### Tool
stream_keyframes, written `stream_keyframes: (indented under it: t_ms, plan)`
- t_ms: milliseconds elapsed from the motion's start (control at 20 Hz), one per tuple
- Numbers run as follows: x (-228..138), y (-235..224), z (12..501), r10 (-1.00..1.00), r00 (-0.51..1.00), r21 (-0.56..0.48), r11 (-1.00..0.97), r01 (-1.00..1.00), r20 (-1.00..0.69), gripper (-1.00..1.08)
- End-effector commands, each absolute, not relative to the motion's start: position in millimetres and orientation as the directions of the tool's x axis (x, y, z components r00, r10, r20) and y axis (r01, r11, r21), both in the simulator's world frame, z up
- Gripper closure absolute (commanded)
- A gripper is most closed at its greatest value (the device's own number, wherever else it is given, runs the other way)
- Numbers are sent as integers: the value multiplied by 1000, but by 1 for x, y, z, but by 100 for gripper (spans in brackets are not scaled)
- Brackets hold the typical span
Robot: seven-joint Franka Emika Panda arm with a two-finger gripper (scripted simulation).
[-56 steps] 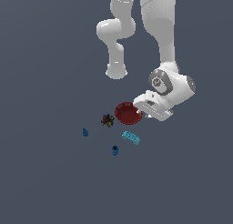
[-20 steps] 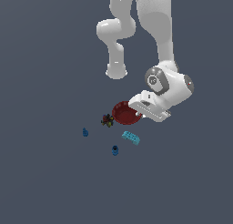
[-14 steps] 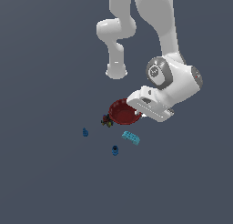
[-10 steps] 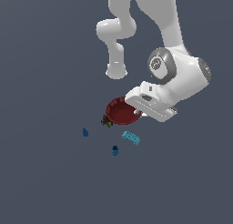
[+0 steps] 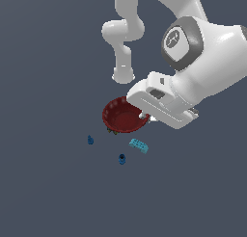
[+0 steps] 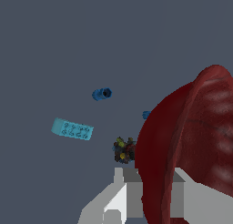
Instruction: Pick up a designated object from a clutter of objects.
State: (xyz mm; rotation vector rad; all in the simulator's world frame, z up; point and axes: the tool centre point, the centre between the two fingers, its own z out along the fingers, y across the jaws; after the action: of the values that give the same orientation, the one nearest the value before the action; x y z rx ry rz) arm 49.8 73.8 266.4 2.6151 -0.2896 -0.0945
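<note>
The dark red scalloped bowl hangs tilted above the floor, held by its rim on the exterior view's right. My gripper is shut on that rim. In the wrist view the bowl fills one side, and the gripper has one finger outside the wall and the other inside. The light blue brick lies on the floor below, also seen from the wrist. The dark multicoloured lump peeks out under the bowl's edge and shows in the wrist view.
Two tiny blue pieces lie on the grey floor, one at the exterior view's left and one nearer the front. The wrist view shows them too. The arm's base column stands behind the bowl.
My gripper has risen with the bowl in it, lifting it off the floor and uncovering less of the lump. The brick, lump and blue pieces have stayed put.
</note>
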Motion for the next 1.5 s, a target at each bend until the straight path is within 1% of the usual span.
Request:
stream_keyframes:
  t_ms: [0, 350, 800, 1100, 1450]
  plan:
    - [61, 69, 286, -222, 975, 491, -851, -188, -12, 108]
    - [89, 57, 330, -222, 975, 492, -850, -188, -11, 108]
    - [117, 47, 373, -222, 975, 493, -849, -189, -9, 108]
    - [131, 42, 392, -222, 975, 494, -849, -189, -9, 108]
    - [139, 39, 404, -221, 975, 494, -848, -189, -8, 108]
